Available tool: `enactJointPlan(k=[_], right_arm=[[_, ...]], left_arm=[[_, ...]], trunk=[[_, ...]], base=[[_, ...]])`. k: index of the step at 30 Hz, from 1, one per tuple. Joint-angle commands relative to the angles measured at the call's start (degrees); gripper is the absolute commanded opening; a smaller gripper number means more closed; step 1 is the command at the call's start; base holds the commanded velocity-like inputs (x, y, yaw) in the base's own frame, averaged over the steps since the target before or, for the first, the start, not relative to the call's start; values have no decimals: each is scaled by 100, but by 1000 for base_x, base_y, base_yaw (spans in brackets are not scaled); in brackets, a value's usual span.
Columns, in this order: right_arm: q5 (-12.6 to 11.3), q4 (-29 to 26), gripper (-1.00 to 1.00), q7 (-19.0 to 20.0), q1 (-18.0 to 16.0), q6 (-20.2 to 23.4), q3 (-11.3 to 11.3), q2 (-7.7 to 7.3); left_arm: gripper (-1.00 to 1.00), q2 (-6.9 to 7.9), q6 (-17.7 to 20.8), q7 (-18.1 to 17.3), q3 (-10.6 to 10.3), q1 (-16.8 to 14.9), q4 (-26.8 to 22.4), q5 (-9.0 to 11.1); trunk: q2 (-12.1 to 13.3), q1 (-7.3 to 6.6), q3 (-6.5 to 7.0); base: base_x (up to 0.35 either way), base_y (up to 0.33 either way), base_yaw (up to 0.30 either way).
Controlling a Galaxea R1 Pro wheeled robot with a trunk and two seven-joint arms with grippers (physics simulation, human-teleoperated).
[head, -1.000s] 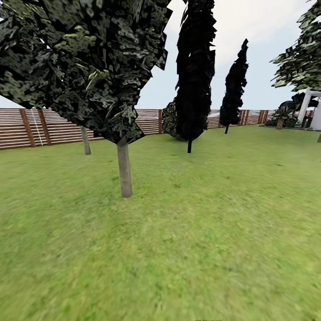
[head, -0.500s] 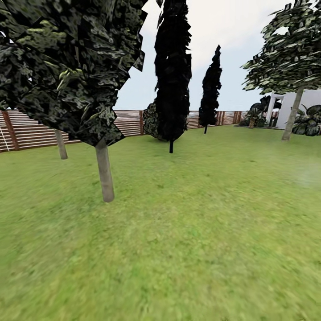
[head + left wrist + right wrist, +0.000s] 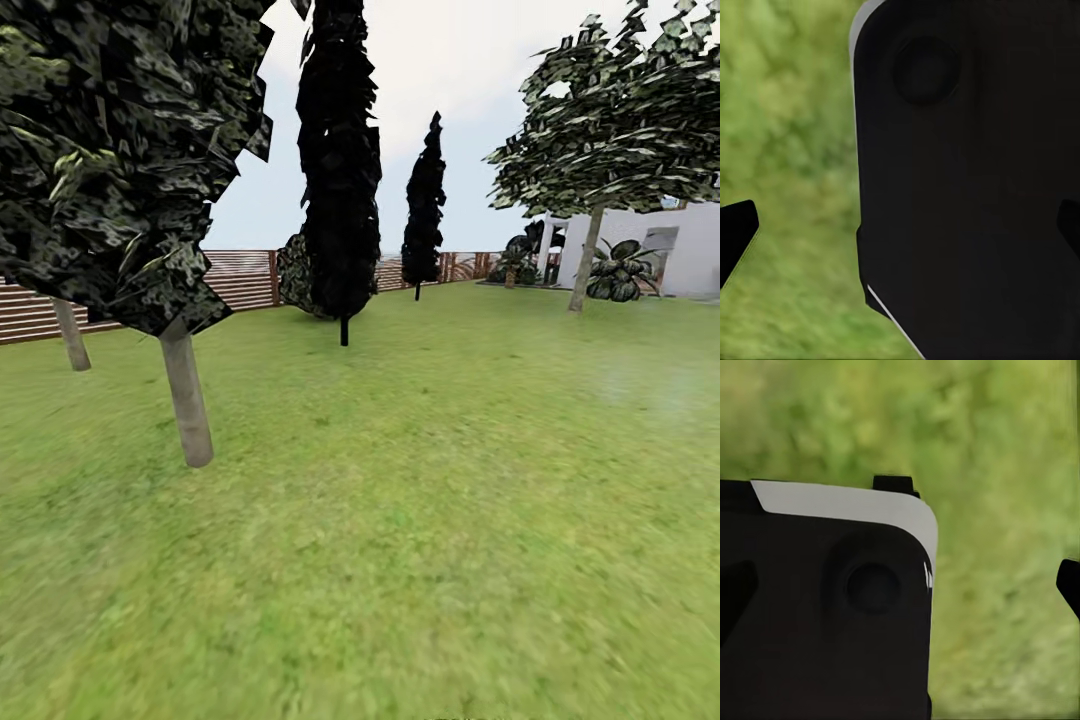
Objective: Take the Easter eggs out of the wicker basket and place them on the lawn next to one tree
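The lawn point(image 3: 430, 520) spreads wide and flat ahead of me in the head view. A tree with a slim pale trunk point(image 3: 187, 400) and a dark leafy crown stands close at the left. A second pale trunk point(image 3: 71, 335) rises behind it by the fence, and another such tree point(image 3: 585, 262) stands far right near the house. The Easter eggs and the wicker basket are out of view. In the left wrist view my left gripper point(image 3: 900, 229) has its black fingertips far apart over grass, nothing between them. My right gripper point(image 3: 900, 589) looks the same over grass.
Two black cone-shaped conifers point(image 3: 340, 190) point(image 3: 424, 200) stand mid-distance. A brown slatted fence point(image 3: 240, 278) runs along the back. A white house point(image 3: 690, 250) with leafy plants point(image 3: 620, 272) sits at the far right. Black robot body point(image 3: 967, 180) blocks part of each wrist view.
The whole head view has swung to the right: the near tree, conifers and fence have slid left in the picture, and the house and far right tree have come further into sight.
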Motion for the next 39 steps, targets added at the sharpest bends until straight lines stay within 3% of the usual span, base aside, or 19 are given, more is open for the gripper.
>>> enactJointPlan(k=[1, 39], right_arm=[[-7, 11, 100, 0, -6, -23, 30, 0], [-23, 11, 100, 0, -6, -32, 30, 0]], left_arm=[[100, 1, -6, 1, -4, 3, -9, 0], [100, 1, -11, 1, 0, 3, -8, 1]], trunk=[[-3, 0, -1], [-3, 0, 139]], base=[[0, 0, -285], [0, 0, -285]])
